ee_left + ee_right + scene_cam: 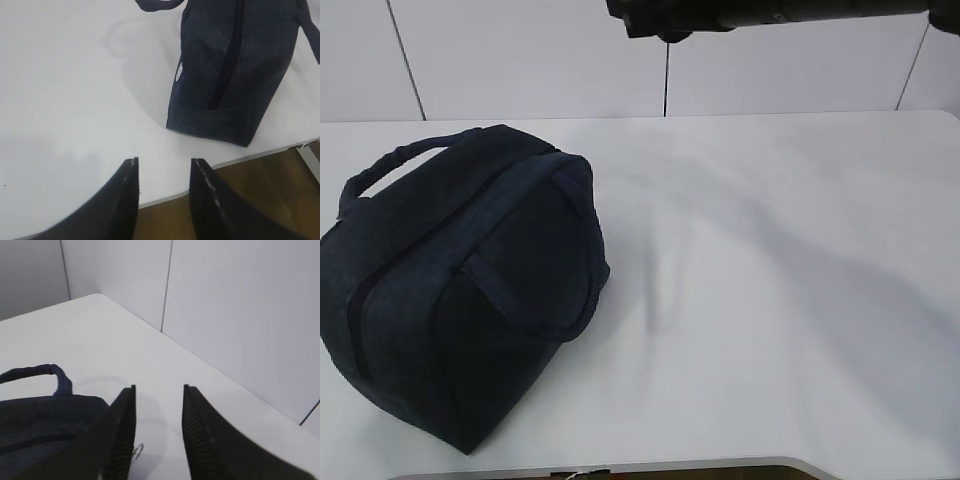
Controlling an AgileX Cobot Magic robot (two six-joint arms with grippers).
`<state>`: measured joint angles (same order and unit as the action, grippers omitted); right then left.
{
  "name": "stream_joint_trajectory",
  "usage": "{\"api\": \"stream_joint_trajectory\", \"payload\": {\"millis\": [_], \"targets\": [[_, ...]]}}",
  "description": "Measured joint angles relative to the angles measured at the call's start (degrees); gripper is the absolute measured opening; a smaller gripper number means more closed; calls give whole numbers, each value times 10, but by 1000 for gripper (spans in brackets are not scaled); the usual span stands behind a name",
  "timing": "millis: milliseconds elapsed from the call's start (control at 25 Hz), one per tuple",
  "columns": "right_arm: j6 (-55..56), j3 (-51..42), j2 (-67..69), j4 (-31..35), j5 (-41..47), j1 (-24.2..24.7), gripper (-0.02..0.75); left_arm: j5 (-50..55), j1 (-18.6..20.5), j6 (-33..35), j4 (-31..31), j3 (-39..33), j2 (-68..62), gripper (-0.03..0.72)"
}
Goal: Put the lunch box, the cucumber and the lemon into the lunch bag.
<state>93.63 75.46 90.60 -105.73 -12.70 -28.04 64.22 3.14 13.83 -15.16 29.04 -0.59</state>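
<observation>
The dark navy lunch bag (460, 290) stands on the left of the white table with its top zipper (221, 75) shut. It also shows in the left wrist view (235, 65) and the right wrist view (40, 425), where one loop handle (50, 371) and the silver ring pull (138, 450) are visible. My left gripper (164, 160) is open and empty, over the table's front edge, apart from the bag. My right gripper (159, 386) is open and empty, raised beside the bag's end. The lunch box, cucumber and lemon are out of view.
The white table (770, 250) stretches to the right of the bag. A dark arm part (720, 15) hangs at the top edge of the exterior view. White wall panels (240, 315) stand behind the table. Brown floor (280, 195) lies beyond the front edge.
</observation>
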Motion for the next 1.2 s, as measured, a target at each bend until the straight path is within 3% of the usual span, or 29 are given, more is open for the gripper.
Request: {"api": "stream_joint_trajectory", "payload": {"millis": [240,680,1200], "targets": [[-117,0,0,76,27,0,267,0,0,0,0,0,0,242],[-348,-18,0,331,121,0,267,0,0,0,0,0,0,242],[-623,-26,0,622,168,-3,266,0,0,0,0,0,0,242]]}}
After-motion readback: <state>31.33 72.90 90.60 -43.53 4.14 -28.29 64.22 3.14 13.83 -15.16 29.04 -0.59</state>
